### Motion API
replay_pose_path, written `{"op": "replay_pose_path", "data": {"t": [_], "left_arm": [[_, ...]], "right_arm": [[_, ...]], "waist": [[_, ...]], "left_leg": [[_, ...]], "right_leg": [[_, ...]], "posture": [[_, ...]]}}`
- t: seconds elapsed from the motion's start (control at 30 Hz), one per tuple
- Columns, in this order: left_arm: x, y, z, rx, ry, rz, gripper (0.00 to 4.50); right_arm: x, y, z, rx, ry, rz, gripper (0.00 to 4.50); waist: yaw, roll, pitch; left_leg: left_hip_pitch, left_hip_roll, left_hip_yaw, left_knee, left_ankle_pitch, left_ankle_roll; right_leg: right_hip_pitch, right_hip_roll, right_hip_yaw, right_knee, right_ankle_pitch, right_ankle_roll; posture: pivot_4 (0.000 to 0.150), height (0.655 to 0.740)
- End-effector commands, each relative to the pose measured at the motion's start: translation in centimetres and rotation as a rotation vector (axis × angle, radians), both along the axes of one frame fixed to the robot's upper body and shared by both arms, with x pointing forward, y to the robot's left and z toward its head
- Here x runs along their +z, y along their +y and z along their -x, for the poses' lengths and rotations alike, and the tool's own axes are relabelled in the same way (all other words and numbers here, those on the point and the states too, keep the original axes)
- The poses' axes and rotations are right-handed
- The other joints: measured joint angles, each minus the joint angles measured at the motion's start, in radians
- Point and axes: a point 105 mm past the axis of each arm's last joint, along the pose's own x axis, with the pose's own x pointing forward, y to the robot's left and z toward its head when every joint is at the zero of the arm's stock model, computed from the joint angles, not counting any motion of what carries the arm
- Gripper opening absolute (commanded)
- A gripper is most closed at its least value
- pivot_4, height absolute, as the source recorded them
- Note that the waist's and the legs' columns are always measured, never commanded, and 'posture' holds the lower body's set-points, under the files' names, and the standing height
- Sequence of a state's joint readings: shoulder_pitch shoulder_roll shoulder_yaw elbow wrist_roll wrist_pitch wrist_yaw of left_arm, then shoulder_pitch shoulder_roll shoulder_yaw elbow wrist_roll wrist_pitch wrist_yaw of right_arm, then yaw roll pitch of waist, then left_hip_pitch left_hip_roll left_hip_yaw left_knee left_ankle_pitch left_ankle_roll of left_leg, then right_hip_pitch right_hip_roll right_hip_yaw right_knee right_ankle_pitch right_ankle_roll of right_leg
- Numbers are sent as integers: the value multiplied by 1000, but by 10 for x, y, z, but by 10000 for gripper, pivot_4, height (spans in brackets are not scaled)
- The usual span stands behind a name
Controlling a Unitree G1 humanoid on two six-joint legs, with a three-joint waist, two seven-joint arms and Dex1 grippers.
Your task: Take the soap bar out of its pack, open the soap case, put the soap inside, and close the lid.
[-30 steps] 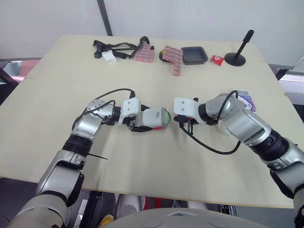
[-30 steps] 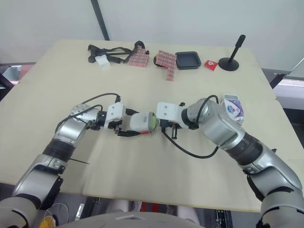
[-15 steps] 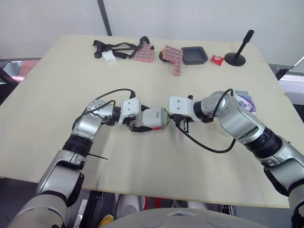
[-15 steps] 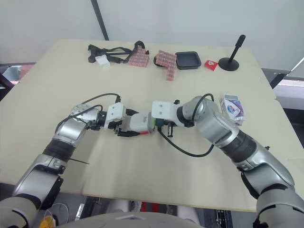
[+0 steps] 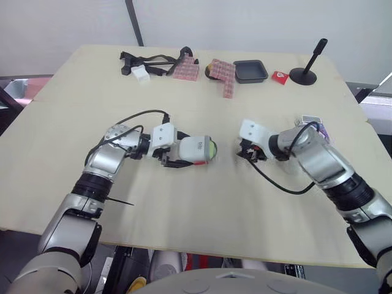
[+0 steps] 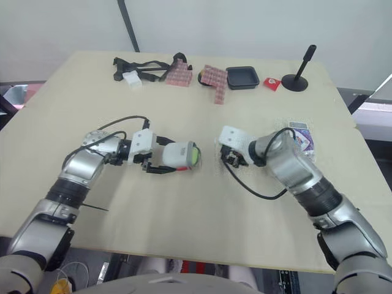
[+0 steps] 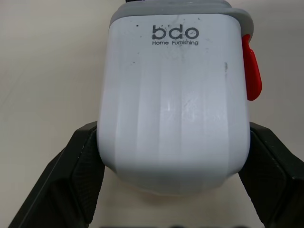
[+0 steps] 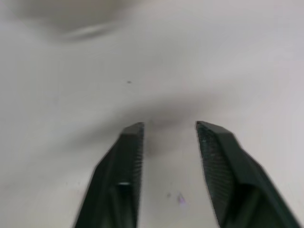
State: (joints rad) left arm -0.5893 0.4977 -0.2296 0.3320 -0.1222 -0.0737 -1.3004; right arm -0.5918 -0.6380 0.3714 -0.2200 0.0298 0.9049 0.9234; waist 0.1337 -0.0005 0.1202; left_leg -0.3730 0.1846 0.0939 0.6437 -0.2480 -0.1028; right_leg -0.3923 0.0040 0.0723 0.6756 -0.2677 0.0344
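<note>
While the left hand (image 5: 177, 157) pinches the white soap case (image 5: 196, 149) across its width, one black finger on each flank, the case is held low over the pale surface (image 5: 202, 92) near its middle. Whether it rests on the surface cannot be told. The case's long axis runs sideways, straight out from the left hand towards the robot's right, and ends in a green end (image 5: 212, 149). The left wrist view shows a grey rim (image 7: 175, 7) at that far end and a red latch (image 7: 251, 69) on one side.

The right hand (image 5: 247, 153) is empty, its fingers (image 8: 126, 161) spread apart over bare surface. It sits to the right of the case, clearly apart from it, roughly in line with the case's long axis and facing the green end. The purple and white soap pack (image 6: 303, 138) lies further right, beside the right forearm.

The free right hand is the one placed to work the latch end, by moving leftward along that axis.
</note>
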Motion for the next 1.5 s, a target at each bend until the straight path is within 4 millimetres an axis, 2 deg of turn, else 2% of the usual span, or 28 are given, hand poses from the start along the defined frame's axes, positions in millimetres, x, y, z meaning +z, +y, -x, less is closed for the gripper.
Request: {"op": "replay_pose_path", "data": {"t": [0.03,0.17,0.23,0.33,0.57,0.7,0.83,1.0,1.23,1.5], "left_arm": [[16,6,0,13,-42,45,34590],[15,9,2,32,-29,70,34590],[14,9,2,38,-38,80,34590],[17,7,-2,62,-95,108,34590],[20,0,-4,64,-117,139,34590],[19,-2,-1,55,-110,142,34590],[17,-2,1,51,-104,142,34590],[15,-4,4,33,-101,136,34590],[19,-13,8,-3,-104,151,34590],[18,-17,11,-18,-107,151,34590]], "right_arm": [[29,-12,8,-67,-3,-120,31861],[50,-14,22,-181,137,-382,44749],[59,-12,29,-224,236,-523,44749],[59,-7,38,-226,343,-654,44749],[33,2,39,-300,539,-855,44749],[30,8,44,-298,583,-873,44749],[40,19,59,-181,604,-876,44749],[40,26,64,-157,653,-872,44749],[28,39,57,-192,727,-853,44749],[34,50,52,-177,738,-900,44749]], "waist": [[2,0,0],[2,0,0],[3,0,0],[10,0,0],[28,1,0],[30,2,0],[30,2,0],[30,2,0],[29,2,0],[27,2,0]], "left_leg": [[0,0,0,0,0,0],[0,0,0,0,0,0],[0,0,0,0,0,0],[0,0,0,0,0,0],[5,0,0,0,0,0],[5,-1,0,-1,0,0],[6,-1,0,-2,0,0],[6,-1,0,-2,0,0],[5,-1,0,-2,0,0],[4,-1,0,-2,0,-1]], "right_leg": [[0,0,0,0,0,0],[0,0,0,-1,0,0],[0,0,0,0,0,0],[0,0,0,0,0,0],[0,1,0,-2,0,0],[0,3,0,-3,0,0],[1,3,-1,-3,0,0],[1,3,-1,-4,0,0],[1,3,-3,-4,0,0],[1,2,-3,-5,0,0]], "posture": [[1500,7400],[1500,7400],[1500,7400],[1500,7400],[1500,7400],[1500,7400],[1500,7400],[1500,7400],[1500,7400],[1500,7400]]}}
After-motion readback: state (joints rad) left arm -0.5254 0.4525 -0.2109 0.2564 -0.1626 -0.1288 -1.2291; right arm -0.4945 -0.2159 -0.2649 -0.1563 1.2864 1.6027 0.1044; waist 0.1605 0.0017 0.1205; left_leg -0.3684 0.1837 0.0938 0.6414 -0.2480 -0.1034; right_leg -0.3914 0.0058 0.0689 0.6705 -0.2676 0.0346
